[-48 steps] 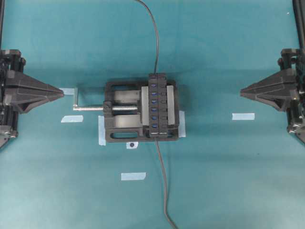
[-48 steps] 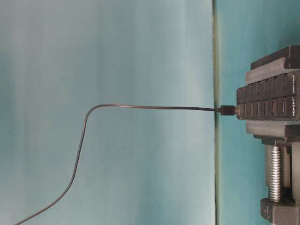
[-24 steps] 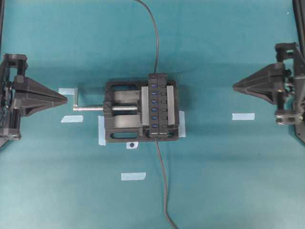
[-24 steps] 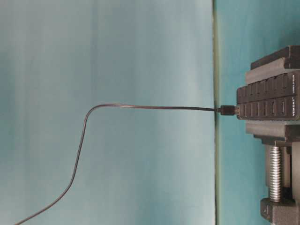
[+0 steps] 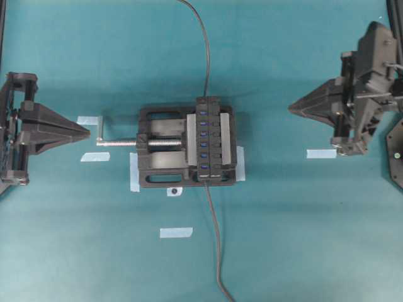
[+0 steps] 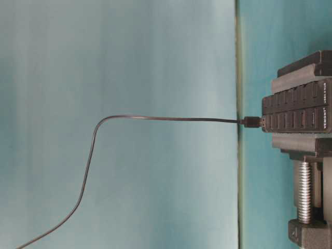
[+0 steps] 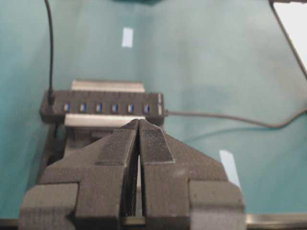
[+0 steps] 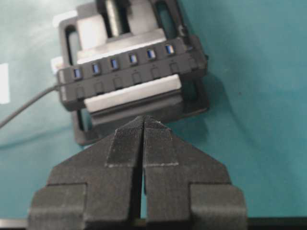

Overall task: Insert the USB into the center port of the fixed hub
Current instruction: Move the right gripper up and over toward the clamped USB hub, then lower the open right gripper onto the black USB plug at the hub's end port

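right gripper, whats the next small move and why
Probably open the right gripper. Its jaws are shut on nothing and it hangs well off the fixed hub. The center port shows empty blue, and shut jaws cannot pick up a plug.

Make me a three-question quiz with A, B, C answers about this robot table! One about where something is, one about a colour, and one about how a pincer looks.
1. Where does the hub sit?
A. clamped in the vise
B. in a pincer
C. on a strip of tape

2. What colour are the hub's slots?
A. red
B. blue
C. yellow

3. How is the right pincer?
A. wide open
B. shut and empty
C. gripping the hub

Answers:
1 A: the overhead view shows the vise squeezing the hub.
2 B: both wrist views show blue slots.
3 B: its fingertips meet with nothing between them.
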### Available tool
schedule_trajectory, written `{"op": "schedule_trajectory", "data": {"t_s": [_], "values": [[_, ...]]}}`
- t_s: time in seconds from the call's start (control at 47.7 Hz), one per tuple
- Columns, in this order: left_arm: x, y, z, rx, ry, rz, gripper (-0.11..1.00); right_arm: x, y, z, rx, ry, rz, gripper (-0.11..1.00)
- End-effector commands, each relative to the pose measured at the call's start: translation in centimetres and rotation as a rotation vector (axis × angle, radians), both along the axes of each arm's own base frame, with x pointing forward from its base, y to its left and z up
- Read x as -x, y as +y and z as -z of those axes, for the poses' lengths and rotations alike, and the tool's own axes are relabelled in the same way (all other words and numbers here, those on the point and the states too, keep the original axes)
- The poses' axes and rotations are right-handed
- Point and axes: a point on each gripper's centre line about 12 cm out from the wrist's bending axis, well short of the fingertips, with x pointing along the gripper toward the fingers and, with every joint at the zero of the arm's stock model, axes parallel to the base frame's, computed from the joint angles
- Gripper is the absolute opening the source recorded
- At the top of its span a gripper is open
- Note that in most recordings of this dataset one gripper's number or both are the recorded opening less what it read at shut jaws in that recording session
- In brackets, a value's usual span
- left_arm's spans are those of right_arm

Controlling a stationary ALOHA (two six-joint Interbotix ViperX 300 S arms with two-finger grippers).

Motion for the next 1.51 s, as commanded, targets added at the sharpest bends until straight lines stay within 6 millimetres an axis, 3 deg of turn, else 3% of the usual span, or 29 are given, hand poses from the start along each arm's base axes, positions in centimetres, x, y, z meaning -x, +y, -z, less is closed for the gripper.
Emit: {"op": "schedule_trajectory", "data": {"t_s": [0.0, 0.775, 1.488], "values": [[-0.4, 0.0, -0.7, 0.000, -0.012, 0.000, 0.00, -0.8, -0.5, -0.7, 0.012, -0.018, 0.008, -0.01], [-0.6, 0.0, -0.2, -0.002, 0.008, 0.000, 0.00, -7.0, -2.5, 2.6, 0.108, 0.152, -0.053, -0.01], [-0.3, 0.0, 0.6, -0.002, 0.026, 0.002, 0.00, -11.7, -4.2, 4.8, 0.131, 0.178, -0.057, -0.01]]}}
